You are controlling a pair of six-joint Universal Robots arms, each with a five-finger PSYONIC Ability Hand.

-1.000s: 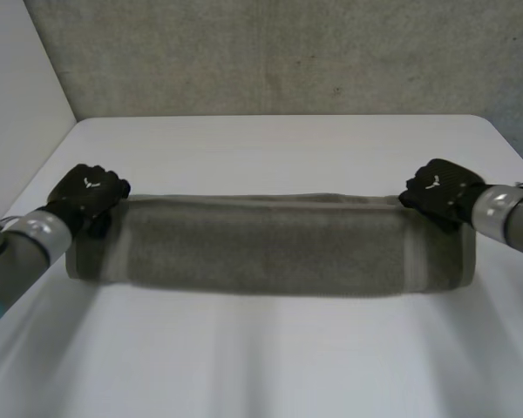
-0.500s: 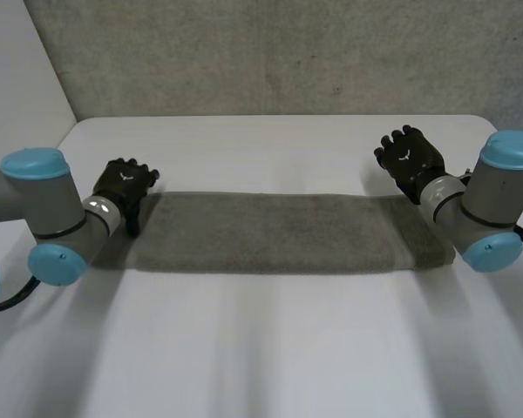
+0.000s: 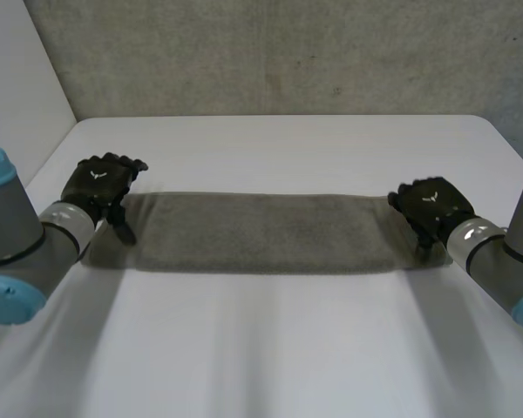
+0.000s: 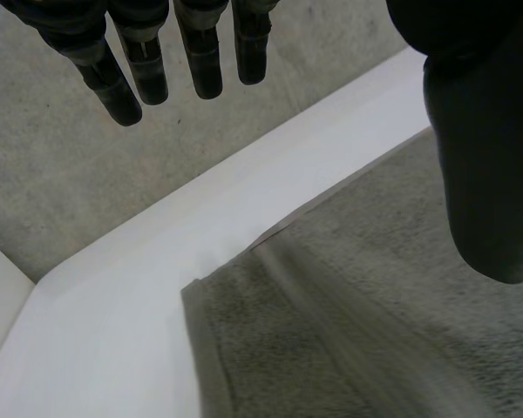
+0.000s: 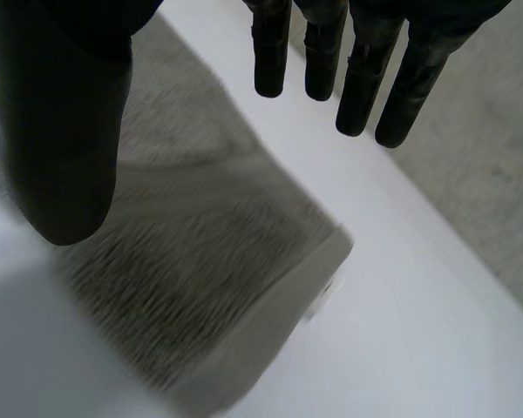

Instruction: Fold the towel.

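So, starting on your left: the left hand is over the left end of the towel, right at the far corner. In its wrist view the fingers hang straight with the thumb spread well away from them. Nothing sits between them, so it's wide open and gripping nothing. That towel corner lies flat under the palm, with a hem band running along the end.

The towel itself is a long, narrow grey strip lying flat across the middle of the white table, stretched from one hand to the other.

Over on your right, the right hand is at the towel's right end, also toward the far corner. Same deal in its wrist view: fingers straight, thumb apart, nothing held, so it's open wide too. The towel's end looks thick and layered below it.
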